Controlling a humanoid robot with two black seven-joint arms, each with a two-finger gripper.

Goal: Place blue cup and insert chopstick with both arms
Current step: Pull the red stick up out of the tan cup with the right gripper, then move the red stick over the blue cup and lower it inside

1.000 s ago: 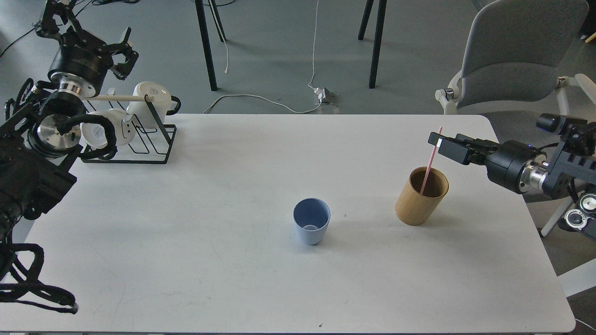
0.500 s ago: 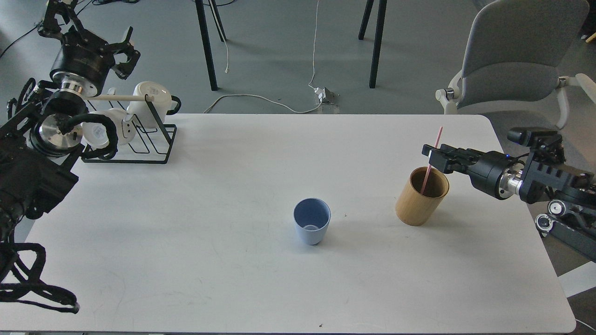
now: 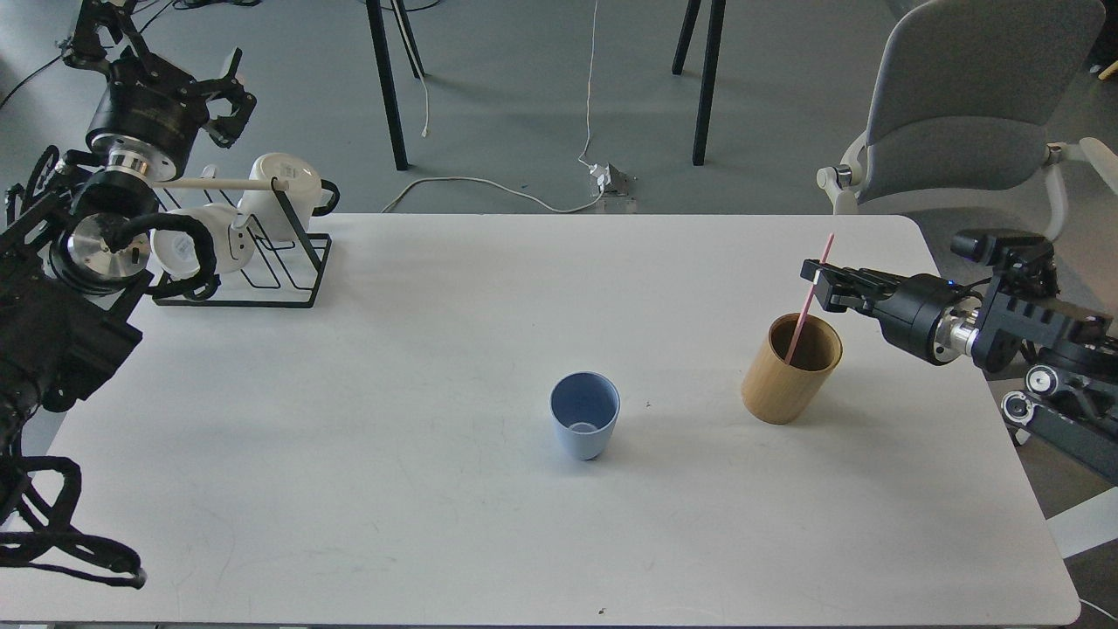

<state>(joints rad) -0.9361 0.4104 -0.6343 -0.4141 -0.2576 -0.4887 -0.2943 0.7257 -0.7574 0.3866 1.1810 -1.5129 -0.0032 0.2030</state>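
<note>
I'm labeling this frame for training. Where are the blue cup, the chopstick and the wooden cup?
blue cup (image 3: pixel 584 428): head view, on its inner wall below the rim.
chopstick (image 3: pixel 821 259): head view, on its upper shaft.
wooden cup (image 3: pixel 773 389): head view, on its outer side wall.

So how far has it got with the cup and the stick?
The blue cup already stands upright and empty mid-table. In hand: the right gripper is at the pink chopstick, whose lower end sits in the tan wooden cup; whether it is clamped is unclear. Left: carry it over and drop it into the blue cup. The left gripper waits by the mug rack.
</note>
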